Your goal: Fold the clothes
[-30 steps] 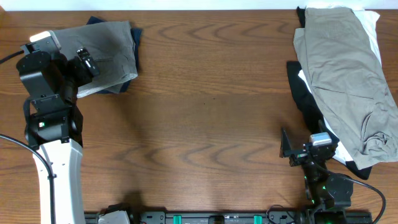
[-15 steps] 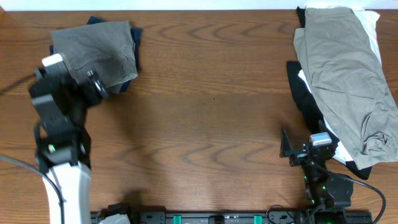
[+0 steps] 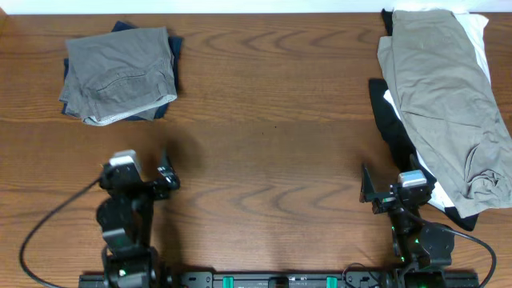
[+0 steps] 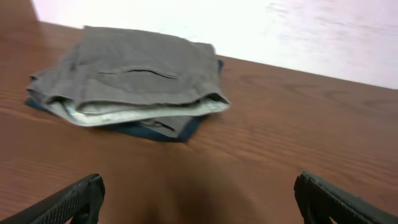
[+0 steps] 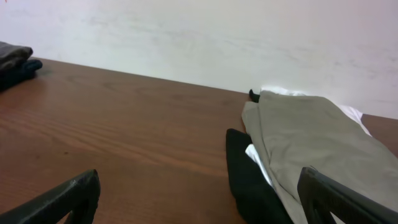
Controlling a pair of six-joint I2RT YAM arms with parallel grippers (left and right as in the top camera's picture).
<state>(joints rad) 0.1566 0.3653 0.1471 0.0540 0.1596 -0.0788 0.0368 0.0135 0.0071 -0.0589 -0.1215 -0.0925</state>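
Folded grey shorts (image 3: 118,74) lie at the table's far left on a navy garment (image 3: 164,110); they also show in the left wrist view (image 4: 130,74). A heap of unfolded clothes sits at the right: a beige garment (image 3: 448,96) on top of black (image 3: 396,136) and white (image 3: 478,36) ones, also in the right wrist view (image 5: 317,143). My left gripper (image 3: 148,178) is open and empty near the front left, well short of the folded pile. My right gripper (image 3: 392,192) is open and empty at the front right, by the heap's black edge.
The wooden table (image 3: 272,144) stretches between the two piles. A pale wall (image 5: 199,37) rises behind the table's far edge. A dark rail (image 3: 264,280) runs along the front edge between the arm bases.
My left arm has drawn back from the folded shorts to the front left, leaving the pile uncovered. The right arm has not moved.
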